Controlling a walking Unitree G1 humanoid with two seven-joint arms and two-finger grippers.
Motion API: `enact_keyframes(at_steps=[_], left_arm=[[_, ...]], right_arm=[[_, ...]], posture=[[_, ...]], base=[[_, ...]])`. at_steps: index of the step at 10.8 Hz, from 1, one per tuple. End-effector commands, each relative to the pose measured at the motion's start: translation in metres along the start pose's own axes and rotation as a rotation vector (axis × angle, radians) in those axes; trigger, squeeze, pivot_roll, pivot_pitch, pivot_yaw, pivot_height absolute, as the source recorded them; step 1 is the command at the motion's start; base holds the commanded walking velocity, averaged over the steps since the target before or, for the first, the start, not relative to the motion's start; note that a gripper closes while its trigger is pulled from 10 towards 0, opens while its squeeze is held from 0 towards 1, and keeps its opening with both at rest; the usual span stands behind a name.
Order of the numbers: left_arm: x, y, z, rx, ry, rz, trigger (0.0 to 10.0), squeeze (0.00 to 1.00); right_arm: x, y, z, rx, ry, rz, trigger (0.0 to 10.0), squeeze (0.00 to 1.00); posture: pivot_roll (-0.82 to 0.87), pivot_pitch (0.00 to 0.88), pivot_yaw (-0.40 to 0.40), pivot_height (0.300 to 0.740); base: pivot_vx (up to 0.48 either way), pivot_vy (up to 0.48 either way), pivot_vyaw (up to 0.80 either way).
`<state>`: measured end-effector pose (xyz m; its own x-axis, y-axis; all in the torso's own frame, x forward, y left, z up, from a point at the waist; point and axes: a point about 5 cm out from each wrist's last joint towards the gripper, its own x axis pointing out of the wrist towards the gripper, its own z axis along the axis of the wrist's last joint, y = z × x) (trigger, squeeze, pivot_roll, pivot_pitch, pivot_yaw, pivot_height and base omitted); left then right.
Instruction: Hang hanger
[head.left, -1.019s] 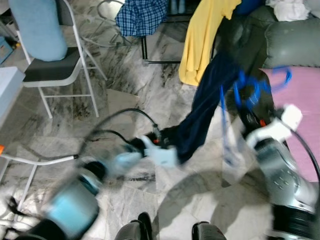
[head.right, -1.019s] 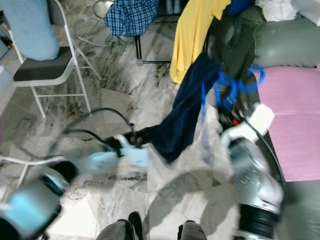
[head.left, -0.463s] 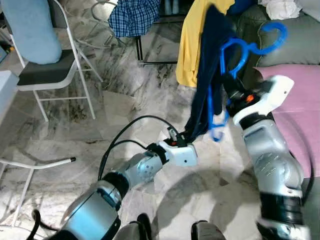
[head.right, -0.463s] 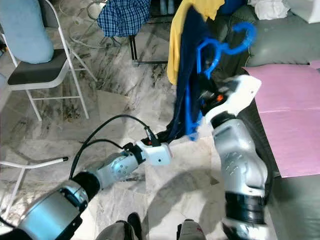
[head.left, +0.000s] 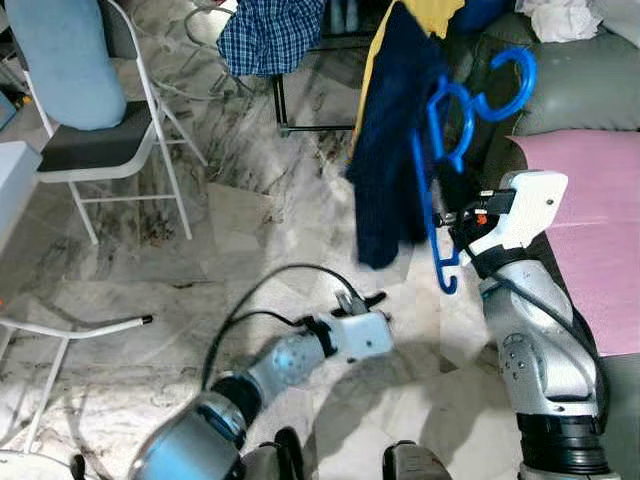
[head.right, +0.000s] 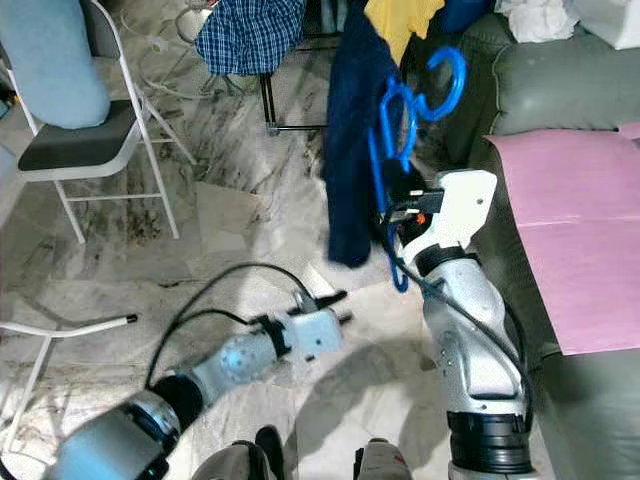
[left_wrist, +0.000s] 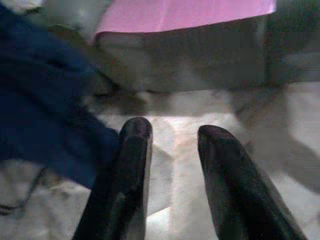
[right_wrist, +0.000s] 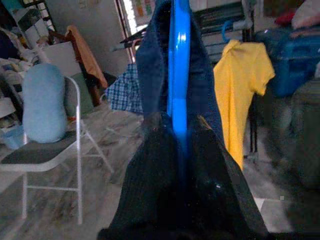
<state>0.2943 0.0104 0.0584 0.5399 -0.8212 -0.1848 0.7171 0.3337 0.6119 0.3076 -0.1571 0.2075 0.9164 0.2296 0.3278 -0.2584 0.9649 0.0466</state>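
A: Between the right gripper's (right_wrist: 182, 165) clenched fingers stands the blue hanger (head.left: 455, 130), a navy garment (head.left: 390, 150) draped on it, hook upward.

B: The rack (right_wrist: 220, 22) with the yellow shirt (right_wrist: 242, 95) lies beyond those fingertips. It should keep the hook level and raise it over the rail.

A: The left gripper (left_wrist: 172, 175) hangs low, fingers parted, empty.

Right gripper (head.left: 455, 205) fingertips are hidden behind the blue hanger (head.left: 440, 150) and the navy garment (head.left: 390, 140); the contact point appears clamped, view obscured. Yellow shirt (head.right: 400, 15) is cut off by the top edge and part covered by the garment. Left wrist view is blurred; the garment's edge there lacks detail.
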Motion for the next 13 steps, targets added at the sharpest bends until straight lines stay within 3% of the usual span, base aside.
enact_keyframes(at_steps=[1,2,4,5,6,7,8,10,12,13], left_arm=[[-0.004,-0.006,-0.005,-0.033,0.015,-0.022,10.0,1.00],[-0.005,-0.004,-0.004,-0.037,0.003,-0.017,10.0,1.00],[-0.014,0.025,-0.005,-0.039,-0.032,0.097,10.0,1.00],[-0.022,0.043,-0.006,-0.029,-0.057,0.169,10.0,1.00],[-0.037,0.075,-0.002,0.009,-0.119,0.284,10.0,1.00],[-0.041,0.084,0.000,0.029,-0.139,0.309,10.0,1.00],[-0.052,0.105,0.008,0.140,-0.185,0.313,10.0,1.00],[-0.067,0.139,0.011,0.297,-0.145,0.305,10.0,1.00],[-0.076,0.157,0.012,0.422,-0.087,0.261,10.0,1.00],[-0.076,0.157,0.012,0.444,-0.081,0.231,10.0,1.00]], right_arm=[[0.001,0.008,0.010,-0.026,-0.066,0.032,10.0,0.00],[0.001,0.010,0.008,-0.042,-0.063,0.037,10.0,0.00],[-0.016,0.006,-0.009,-0.106,-0.032,0.063,10.0,0.00],[-0.028,0.004,-0.017,-0.096,-0.002,0.082,10.0,0.00],[-0.047,-0.001,-0.028,-0.114,0.029,0.119,10.0,0.00],[-0.053,-0.004,-0.031,-0.122,0.034,0.129,10.0,0.00],[-0.066,-0.008,-0.037,-0.139,0.062,0.184,10.0,0.00],[-0.079,-0.011,-0.043,-0.123,0.121,0.264,10.0,0.00],[-0.093,-0.013,-0.051,-0.129,0.191,0.357,10.0,0.00],[-0.095,-0.014,-0.052,-0.134,0.206,0.372,10.0,0.00]], posture=[[-0.32,0.186,0.113,0.740],[-0.32,0.188,0.117,0.740],[-0.31,0.189,0.119,0.740],[-0.31,0.191,0.117,0.740],[-0.30,0.194,0.116,0.740],[-0.30,0.195,0.115,0.740],[-0.30,0.195,0.115,0.740],[-0.29,0.203,0.118,0.740],[-0.30,0.203,0.120,0.740],[-0.31,0.208,0.128,0.740]], base=[[0.000,0.000,0.00],[0.000,0.000,0.00],[0.000,0.000,0.00],[0.000,0.000,0.00],[0.000,0.000,0.00],[0.000,0.000,0.00],[0.000,0.000,0.00],[0.000,0.000,0.00],[0.000,0.000,0.00],[0.000,0.000,0.00]])
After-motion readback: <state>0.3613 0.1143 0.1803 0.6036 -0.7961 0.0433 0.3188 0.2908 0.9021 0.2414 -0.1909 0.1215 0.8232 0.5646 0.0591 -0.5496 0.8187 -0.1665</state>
